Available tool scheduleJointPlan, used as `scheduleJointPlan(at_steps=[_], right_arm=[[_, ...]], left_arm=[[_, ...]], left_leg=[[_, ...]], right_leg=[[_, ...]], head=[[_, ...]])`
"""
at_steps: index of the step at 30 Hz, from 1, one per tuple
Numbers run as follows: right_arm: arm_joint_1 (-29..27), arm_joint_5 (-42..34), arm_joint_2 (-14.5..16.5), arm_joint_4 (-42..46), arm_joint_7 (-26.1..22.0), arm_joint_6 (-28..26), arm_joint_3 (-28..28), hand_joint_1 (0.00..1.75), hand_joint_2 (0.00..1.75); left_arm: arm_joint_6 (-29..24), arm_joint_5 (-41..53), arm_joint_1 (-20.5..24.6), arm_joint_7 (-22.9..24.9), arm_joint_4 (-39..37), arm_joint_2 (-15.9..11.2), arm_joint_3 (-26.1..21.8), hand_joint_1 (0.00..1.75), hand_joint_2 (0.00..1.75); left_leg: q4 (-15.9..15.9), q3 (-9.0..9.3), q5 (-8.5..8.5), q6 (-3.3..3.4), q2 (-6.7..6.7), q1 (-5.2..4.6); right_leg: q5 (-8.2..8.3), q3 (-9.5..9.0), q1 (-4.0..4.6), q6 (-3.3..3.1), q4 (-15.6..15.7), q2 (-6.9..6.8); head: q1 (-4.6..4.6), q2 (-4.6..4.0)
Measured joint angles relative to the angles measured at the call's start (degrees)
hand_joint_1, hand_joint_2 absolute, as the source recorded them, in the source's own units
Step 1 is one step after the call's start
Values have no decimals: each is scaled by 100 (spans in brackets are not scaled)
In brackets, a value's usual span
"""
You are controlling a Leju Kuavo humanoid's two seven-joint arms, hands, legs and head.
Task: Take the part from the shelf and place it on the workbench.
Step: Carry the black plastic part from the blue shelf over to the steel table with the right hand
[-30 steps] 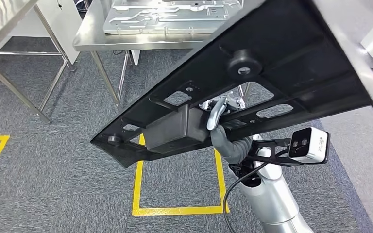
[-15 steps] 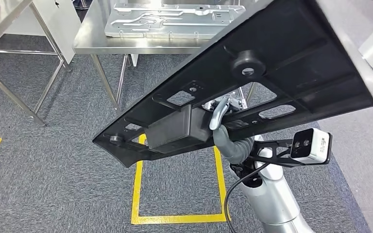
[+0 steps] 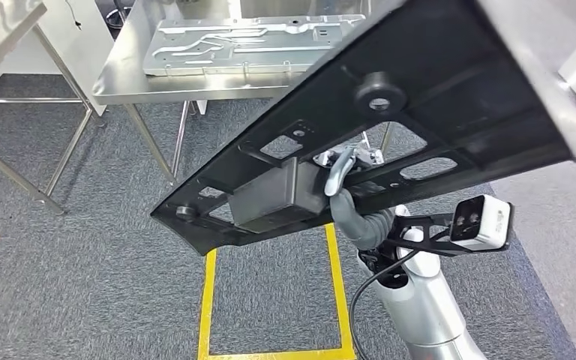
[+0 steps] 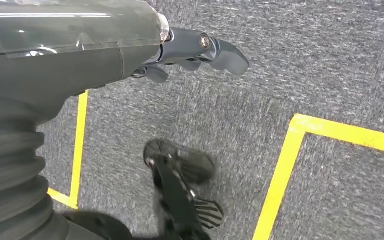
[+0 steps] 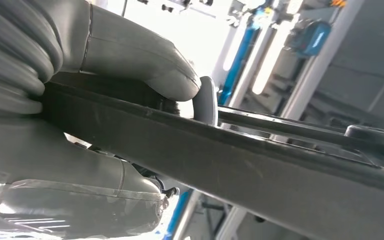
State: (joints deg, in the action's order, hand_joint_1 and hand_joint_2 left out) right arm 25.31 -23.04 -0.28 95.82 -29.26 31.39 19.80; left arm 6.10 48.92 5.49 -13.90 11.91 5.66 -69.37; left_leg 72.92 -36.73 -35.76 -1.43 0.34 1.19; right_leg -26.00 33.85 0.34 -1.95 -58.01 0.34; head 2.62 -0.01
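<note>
A large black flat part (image 3: 390, 127) with cut-outs and a boxy block on it is held up, tilted, in front of me in the head view. My right hand (image 3: 337, 180) grips it from beneath, fingers hooked through an opening. The right wrist view has the part's edge (image 5: 260, 165) clamped between the thumb and the fingers of my right hand (image 5: 130, 65). My left hand (image 4: 195, 50) hangs over the carpet, fingers apart, holding nothing. The steel workbench (image 3: 157, 86) stands ahead at the top left.
A silver stamped metal plate (image 3: 247, 45) lies on the workbench. Another steel table frame (image 3: 0, 30) stands at the far left. Yellow tape lines (image 3: 210, 300) mark the grey carpet below me. A white camera (image 3: 480, 223) sits on my right wrist.
The whole picture has shifted: the workbench and the floor lines now lie further left and lower, so the camera has moved. My right hand keeps the same grip on the part.
</note>
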Motion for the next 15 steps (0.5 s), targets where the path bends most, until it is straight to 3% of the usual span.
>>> scheduleJointPlan(at_steps=[1, 2, 4, 5, 7, 10, 12, 15], right_arm=[[-2, 35, 0, -26, 16, -23, 1, 175, 175], [0, 70, 1, -50, 24, -43, 1, 175, 175], [14, 131, 1, -88, 25, -69, 5, 175, 175], [24, 160, 1, -103, 21, -75, 10, 175, 175], [34, 208, 1, -125, 16, -88, 26, 175, 175], [68, 196, -5, -124, 29, -125, 46, 175, 175], [130, 110, -14, -106, 97, -161, 47, 175, 175], [176, 4, -45, -97, 215, -182, 45, 175, 175]], left_arm=[[-1, 0, -14, 0, 0, -1, -1, 0, 175], [0, 0, -23, 0, 0, -2, -2, 0, 175], [1, -1, -29, 0, 0, -5, -2, 0, 175], [2, -1, -28, 0, 0, -6, -1, 0, 175], [2, -5, -38, 0, 0, -9, -1, 0, 175], [0, -31, -47, -2, 0, -1, -6, 0, 175], [-2, -57, -28, -4, 0, 8, -9, 0, 175], [-4, -78, -27, -3, 0, 20, -17, 0, 175]], left_leg=[[21, -113, 57, 16, 0, -4], [-162, -126, 243, 45, -1, -13], [-854, 14, 791, 131, -2, -56], [-1144, 78, 930, 168, -3, -86], [-1392, 133, 993, 233, -7, -133], [-1519, 275, 1027, 313, -16, -106], [-1570, 404, 1011, 347, -18, -74], [-1580, 513, 913, 344, -21, -55]], right_leg=[[-45, -56, 17, -4, -1, 12], [-94, -126, 31, -3, -1, 23], [-201, -280, 52, 9, 1, 27], [-243, -327, 55, 24, 4, 28], [-285, -364, 50, 80, 0, 31], [-306, -382, 48, 181, -127, 31], [-458, -169, 19, 238, -545, 24], [-812, 518, -73, 351, -1499, 15]], head=[[0, 0], [0, 0], [-1, 0], [-1, 0], [-1, 0], [1, 0], [1, 1], [0, -1]])
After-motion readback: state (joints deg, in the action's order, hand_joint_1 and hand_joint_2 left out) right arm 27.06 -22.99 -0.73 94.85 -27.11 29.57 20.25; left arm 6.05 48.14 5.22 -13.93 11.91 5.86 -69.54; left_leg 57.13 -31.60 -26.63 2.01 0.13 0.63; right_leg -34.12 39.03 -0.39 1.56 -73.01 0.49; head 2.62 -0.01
